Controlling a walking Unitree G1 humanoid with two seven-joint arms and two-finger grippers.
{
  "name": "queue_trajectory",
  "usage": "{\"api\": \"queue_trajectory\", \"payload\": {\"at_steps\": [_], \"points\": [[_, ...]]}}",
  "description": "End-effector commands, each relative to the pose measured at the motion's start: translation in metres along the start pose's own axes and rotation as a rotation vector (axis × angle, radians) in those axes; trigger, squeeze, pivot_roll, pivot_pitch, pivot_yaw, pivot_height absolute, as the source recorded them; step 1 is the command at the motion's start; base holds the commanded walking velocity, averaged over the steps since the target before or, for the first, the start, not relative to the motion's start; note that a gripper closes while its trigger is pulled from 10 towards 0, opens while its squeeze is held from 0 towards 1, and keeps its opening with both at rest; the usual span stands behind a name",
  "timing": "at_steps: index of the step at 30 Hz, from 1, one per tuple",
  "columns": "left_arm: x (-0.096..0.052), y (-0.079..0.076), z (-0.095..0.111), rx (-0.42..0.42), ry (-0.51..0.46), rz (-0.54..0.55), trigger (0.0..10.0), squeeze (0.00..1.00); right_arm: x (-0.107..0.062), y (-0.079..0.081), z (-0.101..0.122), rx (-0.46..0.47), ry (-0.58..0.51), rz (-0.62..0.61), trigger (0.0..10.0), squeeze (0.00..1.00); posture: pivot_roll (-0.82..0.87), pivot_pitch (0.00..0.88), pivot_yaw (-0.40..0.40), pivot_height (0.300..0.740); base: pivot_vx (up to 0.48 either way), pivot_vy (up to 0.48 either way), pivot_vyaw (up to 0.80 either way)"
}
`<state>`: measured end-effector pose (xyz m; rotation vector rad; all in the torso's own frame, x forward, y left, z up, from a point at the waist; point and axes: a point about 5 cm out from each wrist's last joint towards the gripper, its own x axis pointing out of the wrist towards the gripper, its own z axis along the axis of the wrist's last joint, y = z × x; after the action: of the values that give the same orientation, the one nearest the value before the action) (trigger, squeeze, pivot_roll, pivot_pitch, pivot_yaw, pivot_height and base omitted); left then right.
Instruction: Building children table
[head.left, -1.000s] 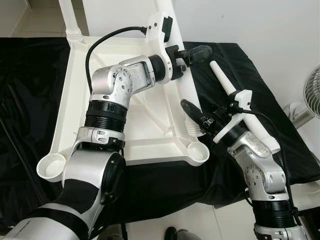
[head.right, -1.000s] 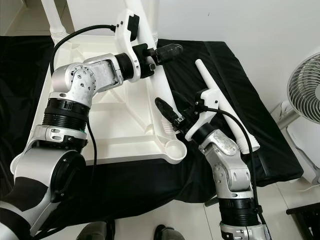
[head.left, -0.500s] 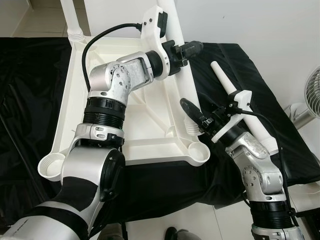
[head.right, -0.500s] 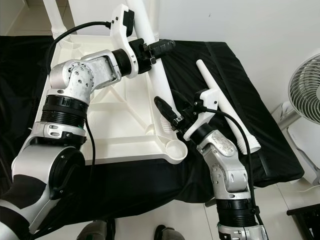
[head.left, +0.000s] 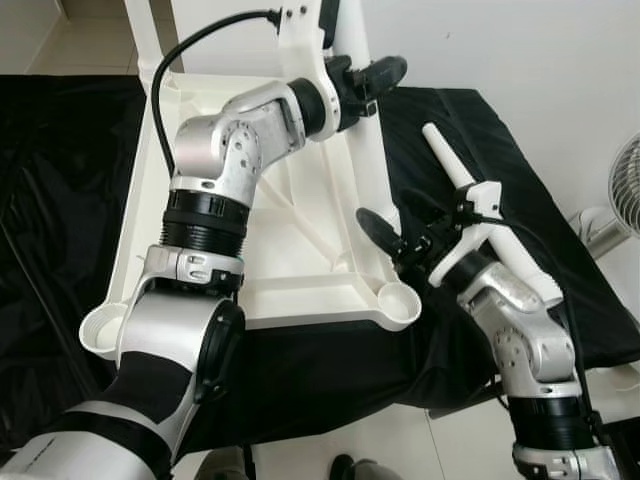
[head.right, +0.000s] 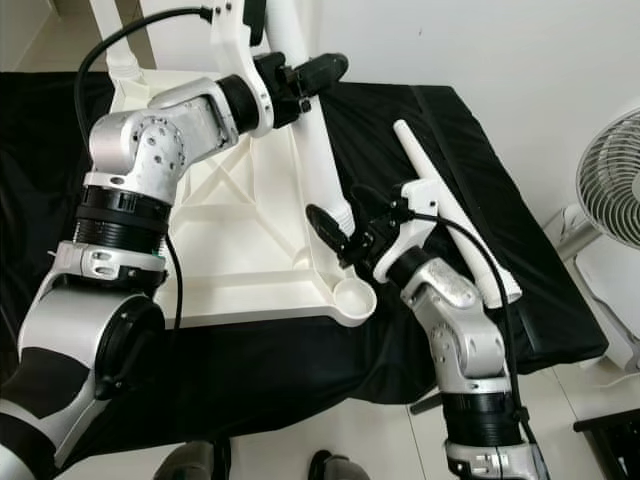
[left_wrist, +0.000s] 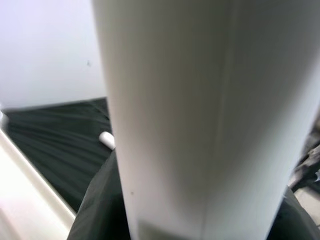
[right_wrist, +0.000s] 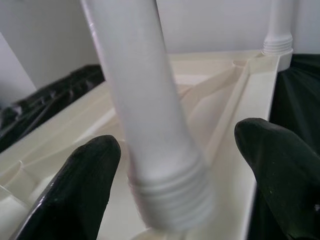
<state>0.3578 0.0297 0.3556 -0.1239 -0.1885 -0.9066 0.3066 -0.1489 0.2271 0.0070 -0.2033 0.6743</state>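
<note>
The white tabletop (head.left: 300, 250) lies upside down on the black cloth (head.left: 60, 200), its underside ribs facing up and a round socket (head.left: 398, 297) at its near right corner; a white leg (head.left: 372, 170) rises tilted from just behind that socket along the right edge; a loose leg (head.left: 490, 215) lies on the cloth near its right edge. The left gripper (head.left: 385, 72) reaches across the tabletop, elbow bent high, fingers clamped on the upper part of the tilted leg (left_wrist: 200, 120); the right gripper (right_wrist: 175, 165), forearm raised from the near right, holds its fingers (right_wrist: 80, 185) wide either side of the leg's threaded end (right_wrist: 170, 195), not touching it.
</note>
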Motion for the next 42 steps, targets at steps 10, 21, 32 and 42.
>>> {"api": "queue_trajectory", "payload": {"at_steps": [10,21,32,42], "points": [[0.000,-0.028,-0.002,0.246,-0.002,-0.073,10.0,0.00,0.010,-0.015,0.009,-0.151,0.129,0.065,10.0,0.00,0.03,0.128,-0.066,0.740,0.000,0.000,0.00],[0.006,-0.039,-0.001,0.272,-0.029,-0.073,10.0,0.00,0.024,-0.004,0.006,-0.196,0.161,0.194,10.0,0.00,0.05,0.126,-0.080,0.740,0.000,0.000,0.00],[0.007,-0.050,0.005,0.264,-0.063,-0.093,10.0,0.00,0.042,-0.007,0.002,-0.272,0.142,0.149,10.0,0.00,0.05,0.121,-0.084,0.740,0.000,0.000,0.00],[0.008,-0.052,0.005,0.255,-0.071,-0.103,10.0,0.00,0.054,-0.011,0.004,-0.249,0.094,0.086,10.0,0.00,0.06,0.112,-0.082,0.740,0.000,0.000,0.00]]}}
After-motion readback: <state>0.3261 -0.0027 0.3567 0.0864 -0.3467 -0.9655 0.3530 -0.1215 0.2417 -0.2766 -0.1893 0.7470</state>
